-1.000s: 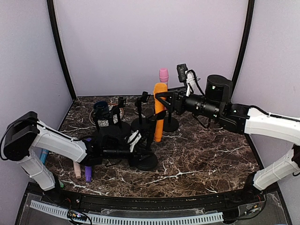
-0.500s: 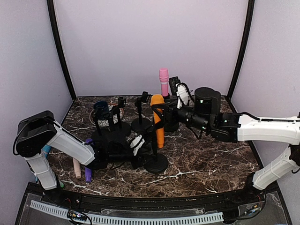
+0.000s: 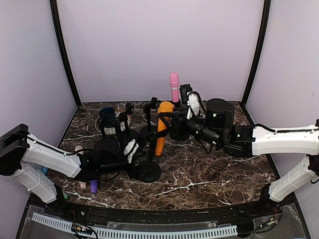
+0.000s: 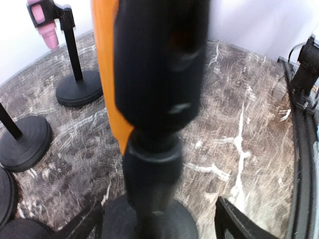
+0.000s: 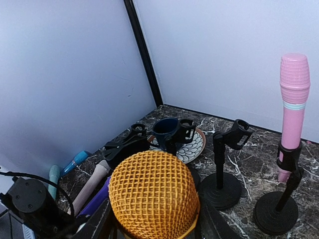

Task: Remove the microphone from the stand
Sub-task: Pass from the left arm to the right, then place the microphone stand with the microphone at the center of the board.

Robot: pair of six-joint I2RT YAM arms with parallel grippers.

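The orange microphone [image 3: 160,128] leans over the middle of the table, its mesh head [image 5: 153,191] filling the bottom of the right wrist view. My right gripper [image 3: 168,115] is shut on it, one finger on each side just below the head. The black stand [image 3: 147,172] rests on its round base, and its clip [image 4: 159,64] still sits against the microphone's orange body [image 4: 104,74]. My left gripper [image 3: 130,151] is open low at the stand. Its fingers [image 4: 234,223] are spread on either side of the base and grip nothing.
A pink microphone [image 3: 174,87] stands in its own stand at the back. Empty black stands [image 3: 151,107] and a dark blue cup [image 3: 107,114] on a patterned plate are behind the left arm. Loose microphones, one purple [image 3: 93,186], lie at the front left.
My left gripper has opened and let go of the stand. The stand and the orange microphone have shifted left, the microphone now leaning. My right gripper stays shut on it.
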